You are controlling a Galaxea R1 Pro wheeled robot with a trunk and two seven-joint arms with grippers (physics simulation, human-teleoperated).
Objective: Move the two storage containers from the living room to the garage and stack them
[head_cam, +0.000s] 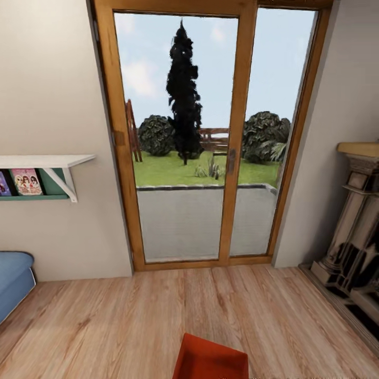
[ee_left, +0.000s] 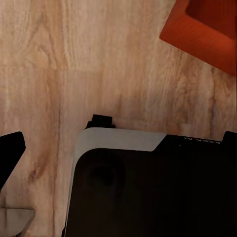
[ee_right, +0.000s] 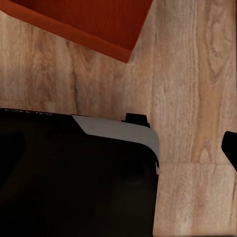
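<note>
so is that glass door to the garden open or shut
Shut: the glass door sits flush in its wooden frame, handle against the neighbouring pane, no gap showing. An orange-red container lies on the plank floor before it.

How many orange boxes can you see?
1: one orange-red storage container sits on the wood floor just in front of the robot, facing the glass doors. A second one may be out of view.

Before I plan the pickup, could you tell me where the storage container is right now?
The orange-red storage container sits on the wood plank floor at the head view's bottom centre, in front of the glass doors.
</note>
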